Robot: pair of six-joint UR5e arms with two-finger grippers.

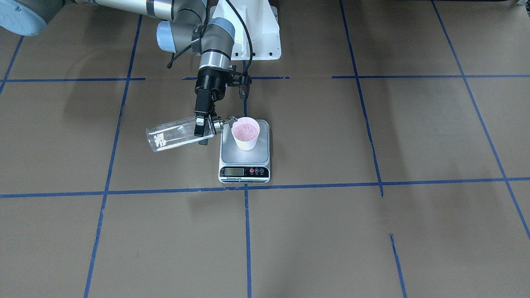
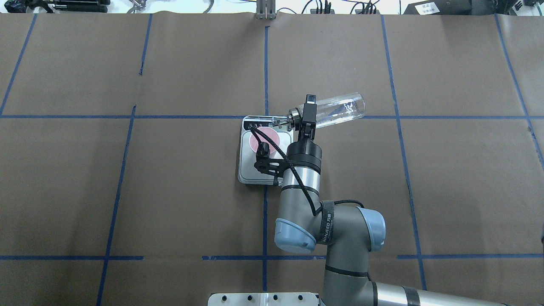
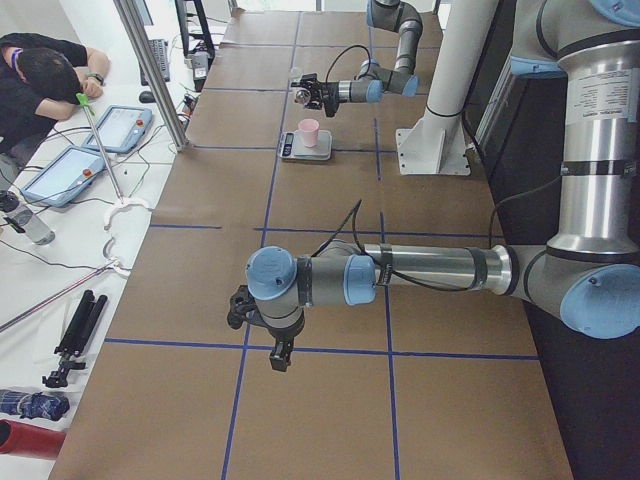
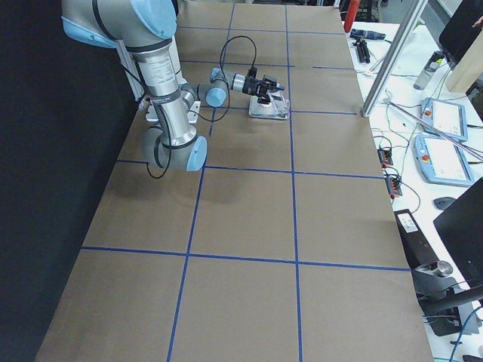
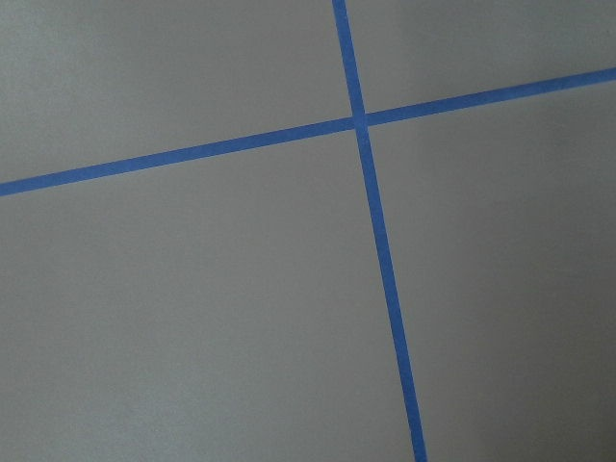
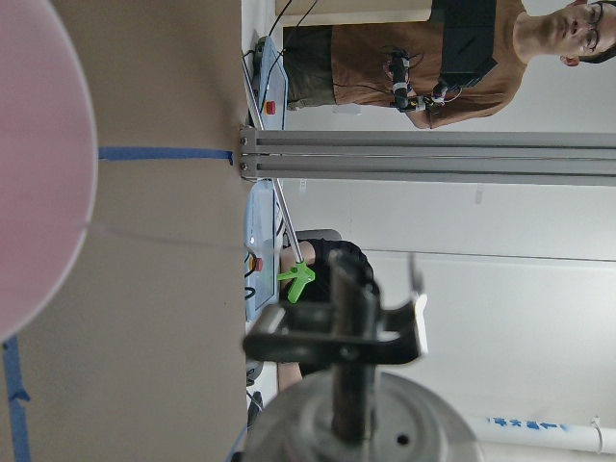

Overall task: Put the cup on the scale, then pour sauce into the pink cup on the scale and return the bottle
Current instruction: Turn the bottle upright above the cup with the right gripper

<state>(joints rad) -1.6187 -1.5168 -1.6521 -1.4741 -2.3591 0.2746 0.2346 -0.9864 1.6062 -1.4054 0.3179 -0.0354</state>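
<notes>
Bottle (image 1: 174,134), clear glass, tipped toward pink cup (image 1: 246,134)

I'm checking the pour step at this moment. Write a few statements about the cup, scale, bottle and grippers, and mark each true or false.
1. The cup stands on the scale. True.
2. The bottle stands upright on the table. False: the right gripper holds it tipped, spout toward the cup's rim.
3. The left gripper grips the cup. False: it hangs over the table, far from the scale.
4. The scale's display faces away from the robot's base. True.
</notes>
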